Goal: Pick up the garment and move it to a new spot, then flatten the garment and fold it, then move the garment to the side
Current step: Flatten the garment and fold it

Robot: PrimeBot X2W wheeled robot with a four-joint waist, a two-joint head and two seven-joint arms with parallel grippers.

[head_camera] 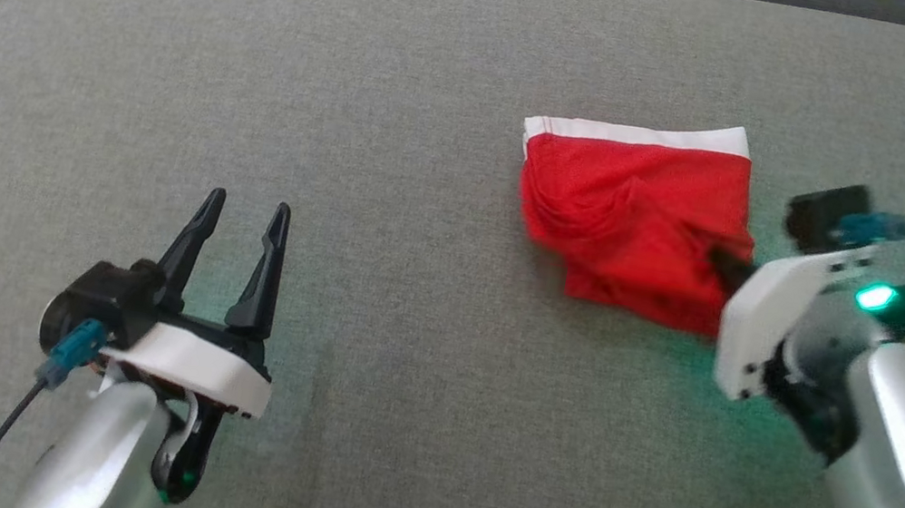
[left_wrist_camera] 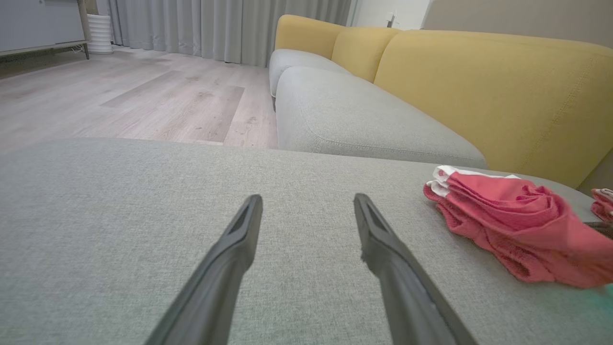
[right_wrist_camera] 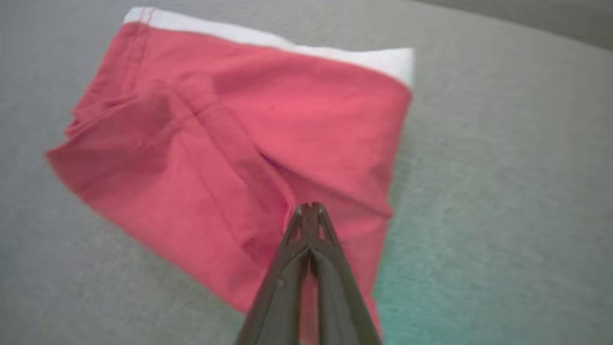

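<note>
1. Red garment (head_camera: 631, 206): folded, lying right of centre on the grey cushion (head_camera: 393, 391), waistband toward its far edge.
2. My right end effector (right_wrist_camera: 311, 207): pressed together, tips on the garment's near right edge.
3. My left end effector (head_camera: 250, 202): spread, over the near left.

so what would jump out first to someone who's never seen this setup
The red garment with a white waistband, right of centre on the grey cushion, draws the eye first. The right gripper is shut with its tips on the garment's near right edge; the left gripper stands open over bare cushion at lower left. A yellow sofa back rises behind in the left wrist view.
</note>
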